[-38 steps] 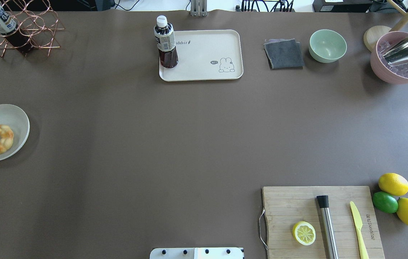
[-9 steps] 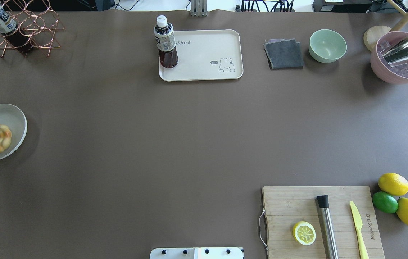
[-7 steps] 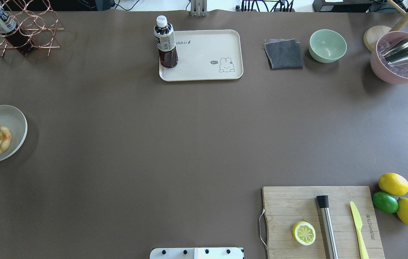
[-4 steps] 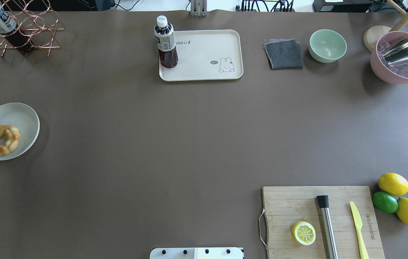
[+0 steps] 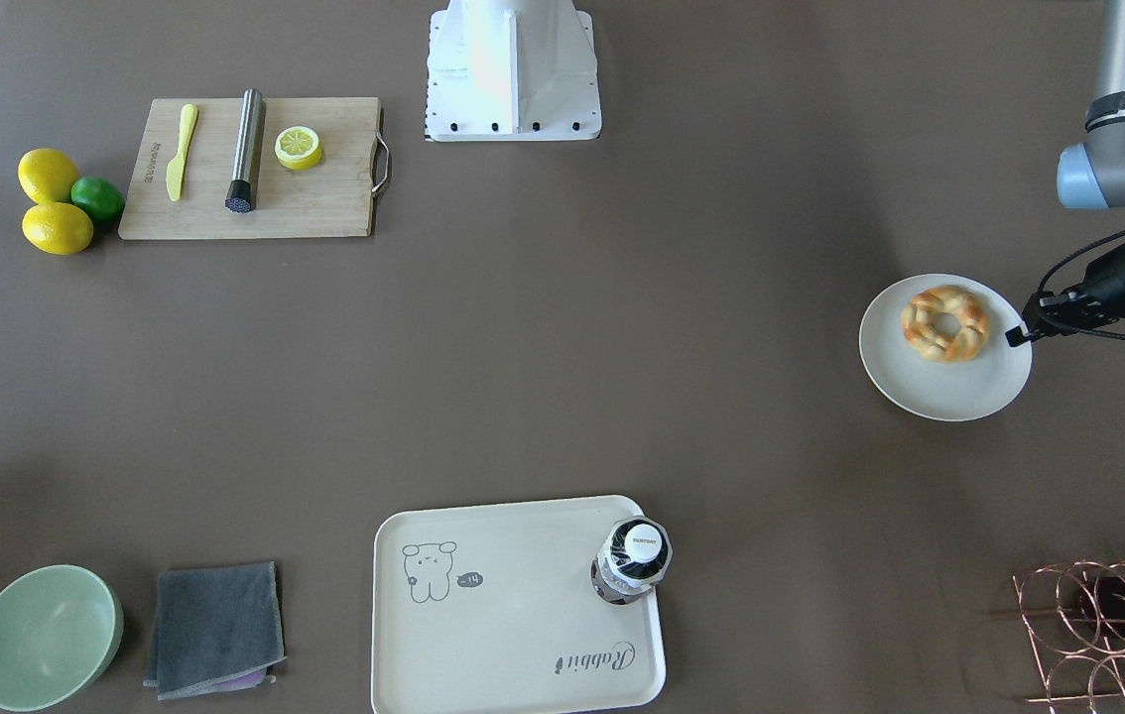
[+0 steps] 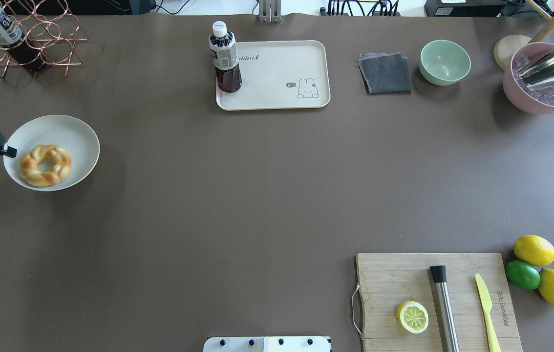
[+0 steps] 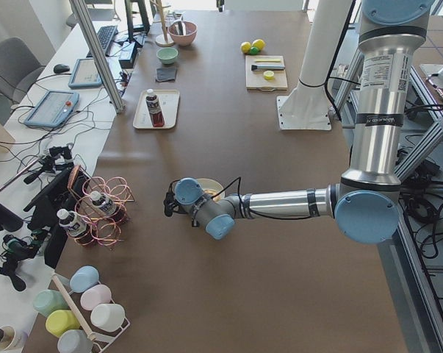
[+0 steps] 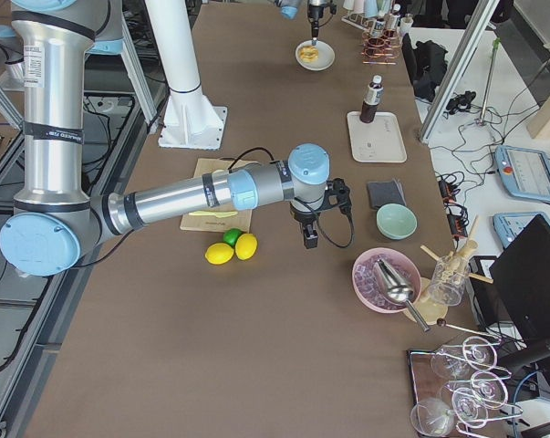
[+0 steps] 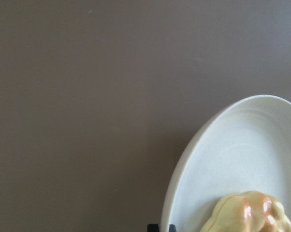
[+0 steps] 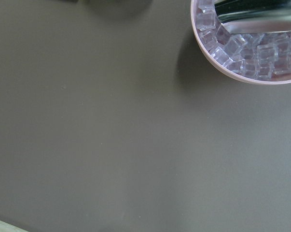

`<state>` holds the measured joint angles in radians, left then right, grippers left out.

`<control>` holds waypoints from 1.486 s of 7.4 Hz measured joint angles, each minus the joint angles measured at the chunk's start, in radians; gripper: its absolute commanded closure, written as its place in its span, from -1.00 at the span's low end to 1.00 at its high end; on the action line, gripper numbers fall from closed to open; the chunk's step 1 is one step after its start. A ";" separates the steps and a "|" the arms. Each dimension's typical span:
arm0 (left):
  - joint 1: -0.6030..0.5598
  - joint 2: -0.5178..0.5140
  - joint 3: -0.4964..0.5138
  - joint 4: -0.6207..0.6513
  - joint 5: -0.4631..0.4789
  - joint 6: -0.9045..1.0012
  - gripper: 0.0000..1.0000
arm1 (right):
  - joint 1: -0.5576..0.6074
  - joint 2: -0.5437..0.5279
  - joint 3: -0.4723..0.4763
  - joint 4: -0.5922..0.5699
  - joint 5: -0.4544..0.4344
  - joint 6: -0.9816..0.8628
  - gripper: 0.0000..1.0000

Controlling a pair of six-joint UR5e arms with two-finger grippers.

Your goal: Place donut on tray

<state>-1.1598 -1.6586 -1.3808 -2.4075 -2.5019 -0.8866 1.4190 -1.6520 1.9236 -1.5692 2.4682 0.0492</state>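
The donut (image 6: 46, 158), a glossy golden braided ring, lies on a round white plate (image 6: 72, 137) at the table's left side. It also shows in the front-facing view (image 5: 944, 322) and at the bottom of the left wrist view (image 9: 251, 215). My left gripper (image 6: 7, 150) is shut on the plate's left rim (image 5: 1014, 372), with black fingertips (image 9: 159, 227) at the rim. The cream tray (image 6: 282, 73) with a cartoon drawing lies at the far middle, well apart from the plate. My right gripper (image 8: 309, 239) hangs near the pink bowl; I cannot tell whether it is open or shut.
A dark drink bottle (image 6: 225, 58) stands on the tray's left end. A copper wire rack (image 6: 37, 44) stands far left. A grey cloth (image 6: 385, 73), green bowl (image 6: 445, 62) and pink ice bowl (image 6: 545, 80) stand far right. A cutting board (image 6: 389, 283) lies near right.
The plate with the donut on it has moved to the right and a little farther from me, with my left gripper on its rim. The tray and bottle have not moved.
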 measured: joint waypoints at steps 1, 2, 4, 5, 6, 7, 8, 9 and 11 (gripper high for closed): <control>0.008 -0.035 -0.032 -0.001 -0.012 -0.101 1.00 | -0.003 0.001 0.000 0.000 0.000 0.001 -1.00; 0.031 -0.078 -0.061 -0.001 -0.021 -0.206 1.00 | -0.010 0.005 0.000 0.000 -0.002 0.006 -1.00; 0.104 -0.181 -0.102 -0.002 -0.011 -0.421 1.00 | -0.048 0.047 0.007 0.002 -0.005 0.141 -0.98; 0.147 -0.230 -0.126 -0.001 0.020 -0.541 1.00 | -0.092 0.090 0.020 0.022 -0.009 0.281 -0.96; 0.198 -0.273 -0.149 0.003 0.074 -0.650 1.00 | -0.153 0.126 0.026 0.090 -0.029 0.455 -0.92; 0.259 -0.311 -0.183 0.037 0.134 -0.740 1.00 | -0.234 0.150 0.028 0.189 -0.084 0.649 -0.88; 0.306 -0.355 -0.234 0.129 0.191 -0.784 1.00 | -0.313 0.177 0.029 0.260 -0.149 0.811 -0.88; 0.362 -0.399 -0.295 0.251 0.273 -0.803 1.00 | -0.376 0.213 0.030 0.294 -0.192 0.938 -0.88; 0.486 -0.469 -0.379 0.423 0.445 -0.817 1.00 | -0.474 0.301 0.027 0.308 -0.233 1.105 -0.89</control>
<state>-0.6737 -2.1279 -1.7602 -1.9844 -2.0571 -1.7038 0.9447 -1.3514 1.9510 -1.2612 2.2349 1.1545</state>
